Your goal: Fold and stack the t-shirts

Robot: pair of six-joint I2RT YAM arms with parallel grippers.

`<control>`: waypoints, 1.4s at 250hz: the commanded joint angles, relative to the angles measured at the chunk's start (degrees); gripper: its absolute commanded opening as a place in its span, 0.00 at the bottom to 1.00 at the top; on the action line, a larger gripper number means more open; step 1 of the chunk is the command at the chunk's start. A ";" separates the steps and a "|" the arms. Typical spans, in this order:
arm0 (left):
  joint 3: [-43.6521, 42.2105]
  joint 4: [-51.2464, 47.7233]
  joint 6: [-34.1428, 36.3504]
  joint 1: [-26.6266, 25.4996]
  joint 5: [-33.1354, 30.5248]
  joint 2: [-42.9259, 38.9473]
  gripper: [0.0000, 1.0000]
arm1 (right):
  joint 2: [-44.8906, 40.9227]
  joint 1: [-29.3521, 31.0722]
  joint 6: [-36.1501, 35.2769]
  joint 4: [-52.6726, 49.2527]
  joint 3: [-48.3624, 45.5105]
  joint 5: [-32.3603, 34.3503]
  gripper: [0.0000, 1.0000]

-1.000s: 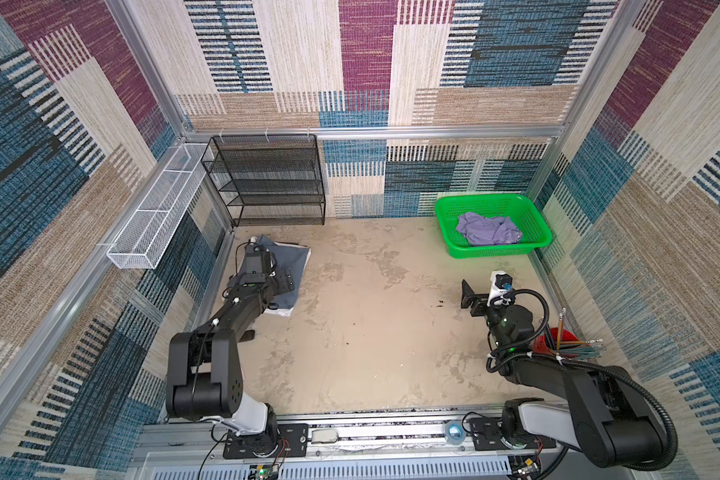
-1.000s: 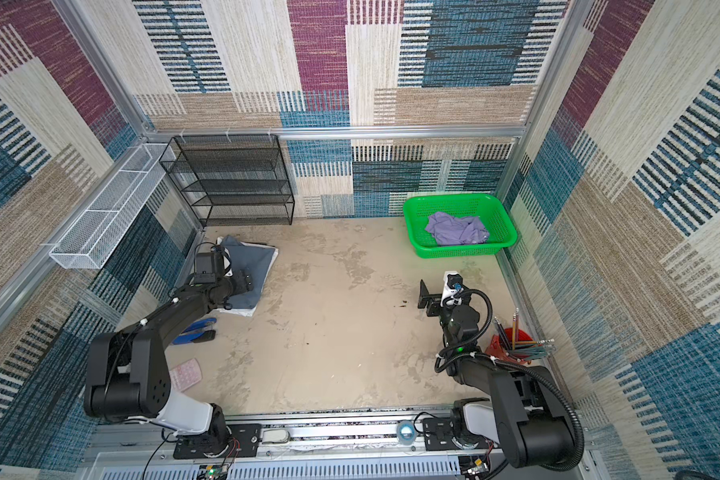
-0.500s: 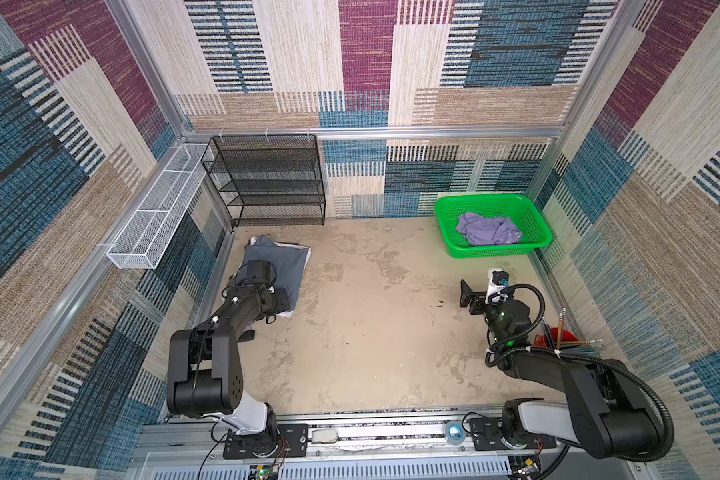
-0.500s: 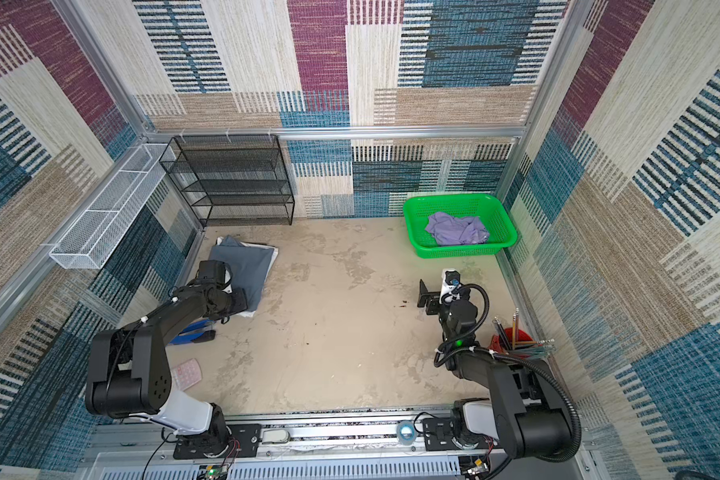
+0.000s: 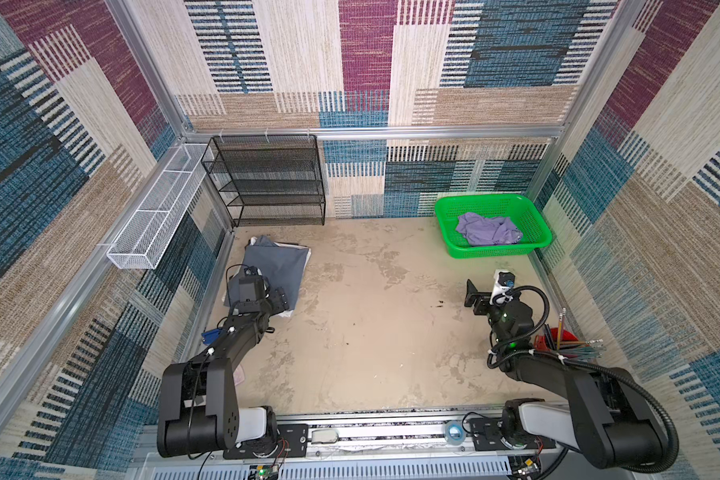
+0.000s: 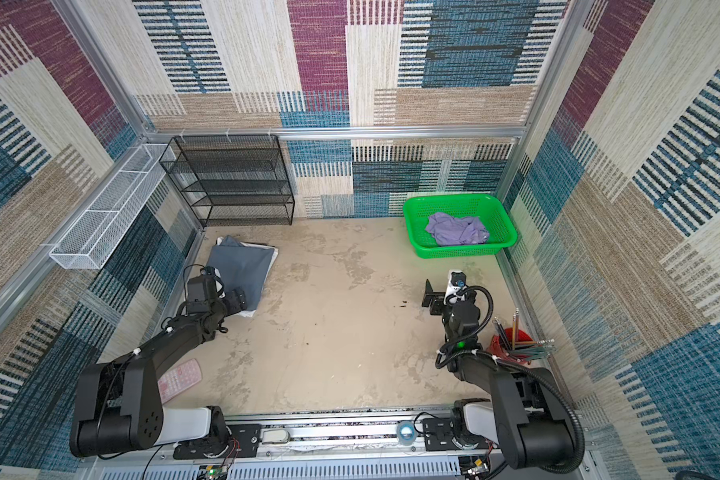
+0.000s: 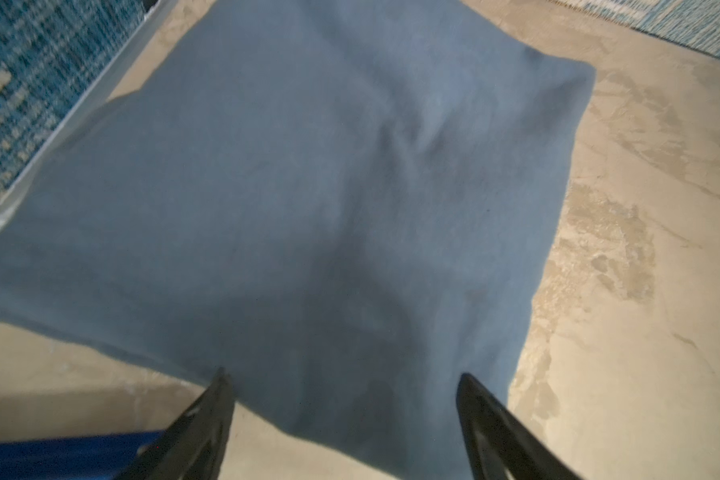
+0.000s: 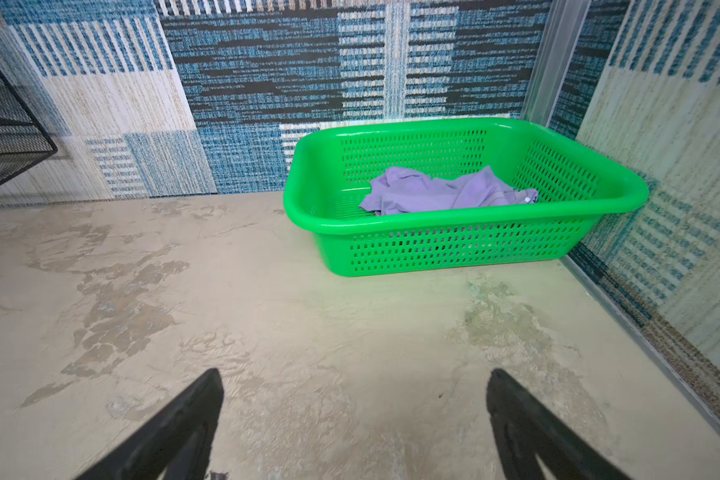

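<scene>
Left pincer (image 7: pixel 341 376) drawn back, spread wide, blue-grey t-shirt (image 7: pixel 308 187) beneath

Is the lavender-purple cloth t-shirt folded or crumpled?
Crumpled, not folded: the lavender-purple t-shirt lies bunched, with irregular creases, inside the green perforated plastic basket.

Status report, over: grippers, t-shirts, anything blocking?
Left gripper open over edge of folded blue-grey t-shirt. Right gripper open, empty. Lavender t-shirt crumpled in green basket. Nothing blocking.
</scene>
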 commanded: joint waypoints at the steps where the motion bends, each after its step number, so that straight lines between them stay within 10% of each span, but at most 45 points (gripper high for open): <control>1: -2.91 16.98 4.78 -0.07 -2.10 1.82 0.90 | -0.28 -0.46 1.12 0.72 -0.41 -1.63 0.99; 34: -10.17 32.58 6.39 -0.18 -1.76 2.56 0.99 | 2.76 -2.77 1.72 6.71 -0.52 -2.94 0.99; 194: -11.30 40.39 9.43 -0.49 6.00 9.53 0.98 | 20.22 -3.07 -4.87 37.01 -4.44 -7.64 0.99; 350: -11.12 40.33 9.45 -0.53 6.07 9.66 0.98 | 19.28 -3.88 -2.92 24.61 1.04 -5.56 0.99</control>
